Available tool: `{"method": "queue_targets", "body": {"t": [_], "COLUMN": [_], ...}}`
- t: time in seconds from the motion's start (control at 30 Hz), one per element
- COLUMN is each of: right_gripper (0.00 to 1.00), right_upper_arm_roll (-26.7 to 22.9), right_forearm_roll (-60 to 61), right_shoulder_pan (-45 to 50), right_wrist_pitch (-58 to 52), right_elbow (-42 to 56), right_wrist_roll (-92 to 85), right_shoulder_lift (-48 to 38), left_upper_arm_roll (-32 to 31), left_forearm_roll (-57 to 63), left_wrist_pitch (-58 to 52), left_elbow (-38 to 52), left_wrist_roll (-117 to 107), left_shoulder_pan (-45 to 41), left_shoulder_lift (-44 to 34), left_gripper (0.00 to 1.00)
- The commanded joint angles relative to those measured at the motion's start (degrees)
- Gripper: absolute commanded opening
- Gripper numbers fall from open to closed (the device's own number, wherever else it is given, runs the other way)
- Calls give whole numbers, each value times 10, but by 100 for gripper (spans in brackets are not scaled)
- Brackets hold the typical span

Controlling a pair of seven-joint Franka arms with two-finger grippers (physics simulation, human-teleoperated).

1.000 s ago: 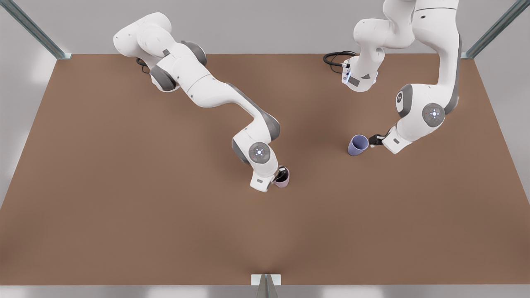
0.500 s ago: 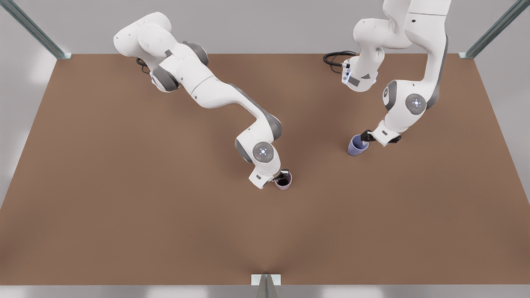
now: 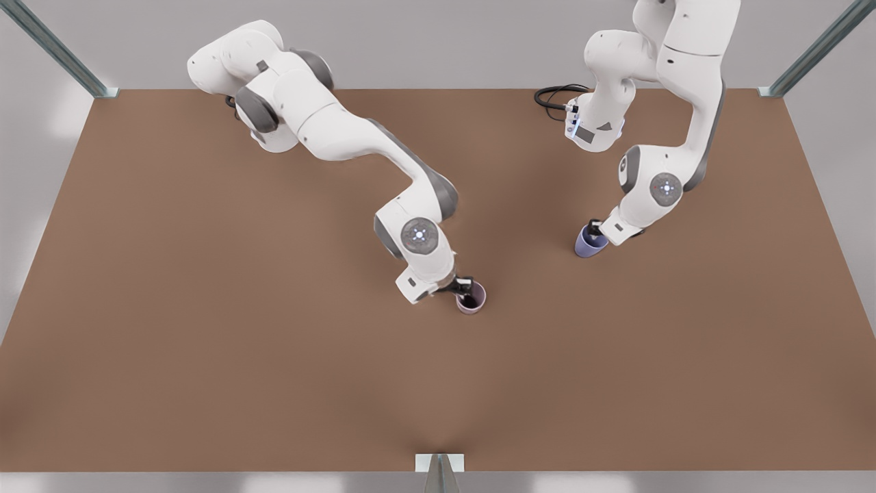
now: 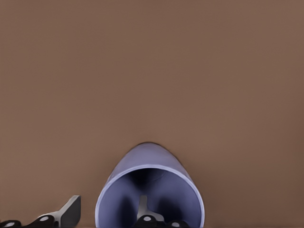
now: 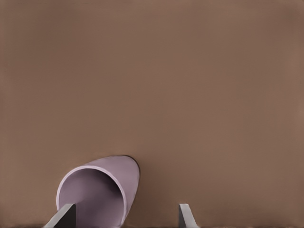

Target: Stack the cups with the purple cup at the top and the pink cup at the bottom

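The pink cup (image 3: 472,301) stands mouth-up on the brown table near the middle of the front view. My right gripper (image 3: 467,292) is open over its rim, on the arm at the front view's left. In the right wrist view the pink cup (image 5: 102,190) has one finger at its mouth and the other outside its wall, with the right gripper (image 5: 124,216) spread wide. The purple cup (image 3: 587,244) stands toward the front view's right. My left gripper (image 3: 594,230) is open at its rim. One finger sits inside the purple cup (image 4: 149,183) and one outside, so the left gripper (image 4: 107,214) straddles the wall.
Both arm bases and a black cable (image 3: 556,96) sit at the table's far edge. Metal frame posts (image 3: 58,51) stand at the far corners, and a bracket (image 3: 439,463) at the middle of the near edge. Bare brown table (image 3: 205,356) surrounds both cups.
The left gripper came in from beside the purple cup and put a finger into its mouth. The right wrist swung toward the front view's left, and the pink cup shifted slightly right.
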Motion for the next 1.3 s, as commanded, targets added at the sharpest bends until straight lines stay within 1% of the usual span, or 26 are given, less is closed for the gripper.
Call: {"method": "queue_targets", "body": {"t": [0.0, 0.03, 0.07, 0.1, 0.13, 0.17, 0.2, 0.23, 0.27, 0.3, 0.33, 0.37, 0.43, 0.5, 0.53, 0.6, 0.67, 0.73, 0.77, 0.8, 0.83, 0.9, 1.03, 1.1, 1.2, 1.27], "right_gripper": [90, 100, 100, 100, 100, 100, 100, 100, 100, 100, 100, 100, 100, 100, 100, 100, 100, 100, 100, 100, 100, 100, 100, 100, 100, 100], "right_upper_arm_roll": [-9, -10, -11, -11, -11, -11, -11, -10, -4, -15, -56, -59, -60, -58, -59, -62, -61, -61, -62, -62, -62, -65, -65, -65, -64, -64], "right_forearm_roll": [14, 13, 4, 6, 6, 3, -2, -26, -67, -76, -75, -77, -78, -73, -68, -65, -65, -66, -66, -66, -66, -65, -61, -61, -48, -49], "right_shoulder_pan": [-22, -56, -100, -145, -205, -255, -317, -358, -370, -375, -369, -373, -368, -373, -374, -381, -383, -383, -385, -385, -385, -391, -393, -395, -395, -395], "right_wrist_pitch": [-8, -26, -26, -28, -67, -192, -236, -280, -281, -280, -298, -327, -316, -313, -270, -268, -266, -266, -264, -263, -263, -263, -258, -249, -240, -237], "right_elbow": [-51, -90, -176, -243, -295, -277, -280, -282, -278, -273, -231, -169, -165, -167, -167, -164, -163, -163, -163, -163, -163, -164, -163, -163, -164, -164], "right_wrist_roll": [-4, -16, -51, -154, -259, -347, -413, -468, -512, -515, -525, -539, -538, -539, -533, -533, -533, -533, -533, -533, -533, -533, -532, -532, -532, -532], "right_shoulder_lift": [-70, -124, -207, -278, -348, -364, -389, -415, -427, -416, -397, -352, -340, -339, -338, -339, -338, -339, -340, -339, -339, -341, -342, -341, -339, -339], "left_upper_arm_roll": [0, 0, 0, 0, -1, -1, -1, -2, -2, -2, -2, -1, -2, -3, -5, -5, -5, -5, -13, -32, -44, -62, -70, -96, -105, -105], "left_forearm_roll": [-3, -3, -3, -3, -4, -5, -15, -18, -19, -21, -27, -28, -28, -28, -28, -28, -28, -29, -47, -56, -56, -57, -81, -81, -82, -81], "left_wrist_pitch": [6, 5, 6, 6, 5, 6, 6, 6, 6, 6, 5, 5, -1, -2, -2, -2, -20, -109, -164, -190, -198, -256, -292, -294, -293, -293], "left_elbow": [0, 0, 0, 1, 2, 2, 2, 2, 3, 3, 3, 4, 9, 13, 14, 16, 27, 85, 144, 182, 213, 330, 488, 572, 639, 658], "left_wrist_roll": [-5, -5, -5, -5, -5, -5, -5, -5, -5, -5, -5, -4, -3, -3, -3, -3, -2, -3, -8, -30, -50, -118, -211, -280, -338, -359], "left_shoulder_pan": [5, 5, 5, 5, 5, 5, 5, 5, 0, 0, -2, -6, -7, -7, -7, -7, -7, -8, -15, -17, -21, -51, -97, -103, -124, -137], "left_shoulder_lift": [3, 5, 5, 8, 9, 14, 16, 16, 16, 16, 16, 16, 12, 11, 11, 10, 8, -11, -9, -3, 7, 59, 151, 206, 258, 273], "left_gripper": [59, 55, 54, 51, 49, 45, 43, 40, 38, 35, 34, 34, 32, 27, 25, 21, 21, 21, 21, 21, 21, 21, 21, 21, 21, 21]}}
